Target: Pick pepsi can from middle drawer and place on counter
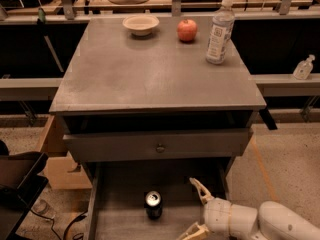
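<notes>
The pepsi can [153, 204] stands upright on the floor of the open middle drawer [119, 221], near its centre. My gripper [196, 209] is at the lower right, just right of the can and at about its height. It is open, with one finger [200, 189] above and one below, and it is empty. A small gap separates it from the can. The grey counter [150, 71] is the cabinet top above the drawers.
On the counter's far side stand a white bowl [141, 24], a red apple [187, 30] and a clear plastic bottle [220, 31]. The top drawer front with a round knob [160, 147] sticks out slightly above the can. A cardboard box [55, 159] sits on the floor at left.
</notes>
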Robot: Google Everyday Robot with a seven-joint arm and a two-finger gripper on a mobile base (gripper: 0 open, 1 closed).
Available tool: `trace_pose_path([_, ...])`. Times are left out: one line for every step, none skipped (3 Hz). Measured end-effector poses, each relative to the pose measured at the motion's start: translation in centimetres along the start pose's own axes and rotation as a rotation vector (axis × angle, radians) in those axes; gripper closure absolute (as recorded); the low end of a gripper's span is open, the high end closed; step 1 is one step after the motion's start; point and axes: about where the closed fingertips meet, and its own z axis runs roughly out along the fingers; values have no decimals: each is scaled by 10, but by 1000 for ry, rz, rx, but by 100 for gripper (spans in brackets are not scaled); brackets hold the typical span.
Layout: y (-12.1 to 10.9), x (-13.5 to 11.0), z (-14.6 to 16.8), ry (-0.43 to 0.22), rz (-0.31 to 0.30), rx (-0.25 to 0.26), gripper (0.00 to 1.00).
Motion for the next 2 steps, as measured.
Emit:
trace_pose_path([-3, 1, 45, -21, -7, -26, 0])
trace_pose_path([-6, 10, 93, -24, -17, -48, 0])
